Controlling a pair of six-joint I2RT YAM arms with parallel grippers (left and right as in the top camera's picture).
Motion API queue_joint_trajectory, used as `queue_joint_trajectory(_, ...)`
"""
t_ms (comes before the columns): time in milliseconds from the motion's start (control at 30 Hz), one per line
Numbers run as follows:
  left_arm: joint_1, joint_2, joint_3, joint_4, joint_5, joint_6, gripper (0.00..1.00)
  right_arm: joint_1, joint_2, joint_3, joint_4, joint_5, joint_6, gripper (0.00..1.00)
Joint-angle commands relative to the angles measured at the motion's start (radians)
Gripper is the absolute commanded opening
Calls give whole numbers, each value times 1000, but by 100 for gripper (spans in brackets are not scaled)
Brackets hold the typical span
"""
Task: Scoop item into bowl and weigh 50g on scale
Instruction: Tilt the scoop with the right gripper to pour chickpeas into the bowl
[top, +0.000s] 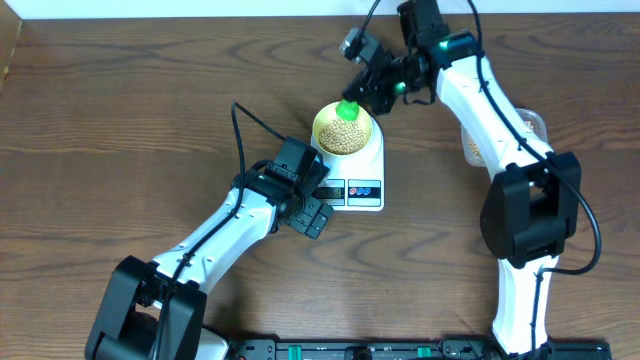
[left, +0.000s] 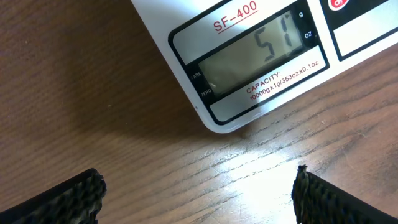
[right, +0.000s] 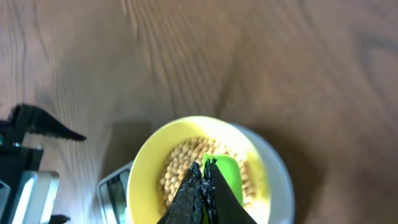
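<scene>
The green scoop (right: 225, 177) is clenched by right gripper (right: 204, 169) directly above bowl (right: 146, 162); left gripper (left: 196, 186) released, 7 o'clock of scale (left: 180, 15).

Bowl (top: 318, 128) of beans (top: 345, 138) atop scale (top: 352, 169)

Surface (top: 120, 110): dark brown wood grain. Scale (top: 376, 168) lies flat on it, its display corner just ahead of the left jaws. Clear tub (top: 533, 122) rests on it, well apart from the right jaws, partly hidden.
</scene>
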Motion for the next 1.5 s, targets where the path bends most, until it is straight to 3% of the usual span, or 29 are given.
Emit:
queue_joint_trajectory(0,5,6,-3,-6,-2,8,98,23,-10,-25,-2,-18,-14,1)
queue_joint_trajectory(533,5,6,-3,-6,-2,8,98,43,-10,-76,84,124,-66,1)
queue_joint_trajectory(1467,18,6,-3,-6,-2,8,98,43,-10,-77,-16,42,-42,1)
